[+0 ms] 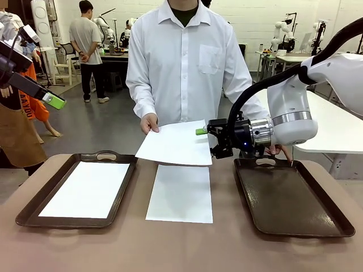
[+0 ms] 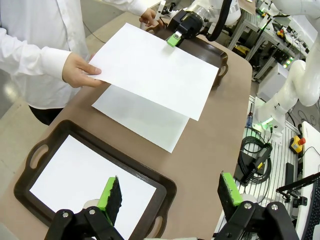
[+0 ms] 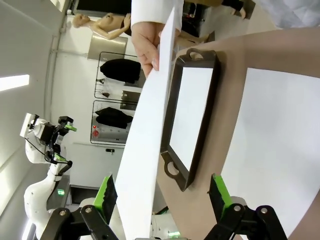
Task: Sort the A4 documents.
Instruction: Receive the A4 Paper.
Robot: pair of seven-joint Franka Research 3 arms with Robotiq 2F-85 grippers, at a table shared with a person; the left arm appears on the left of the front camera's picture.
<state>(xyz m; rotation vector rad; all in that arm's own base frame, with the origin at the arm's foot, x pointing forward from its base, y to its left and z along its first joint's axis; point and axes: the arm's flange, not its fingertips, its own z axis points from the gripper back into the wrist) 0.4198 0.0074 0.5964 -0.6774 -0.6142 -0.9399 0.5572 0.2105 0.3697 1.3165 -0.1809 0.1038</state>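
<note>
The right pincer [image 1: 203,133] is wide open around the paper sheet [image 1: 176,143] the person's hand [image 1: 149,122] holds out, and should pinch it next

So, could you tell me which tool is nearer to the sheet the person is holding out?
The right. The right tool is at the held sheet's edge, fingers open either side of it. The left tool is raised over the left tray, well away.
</note>
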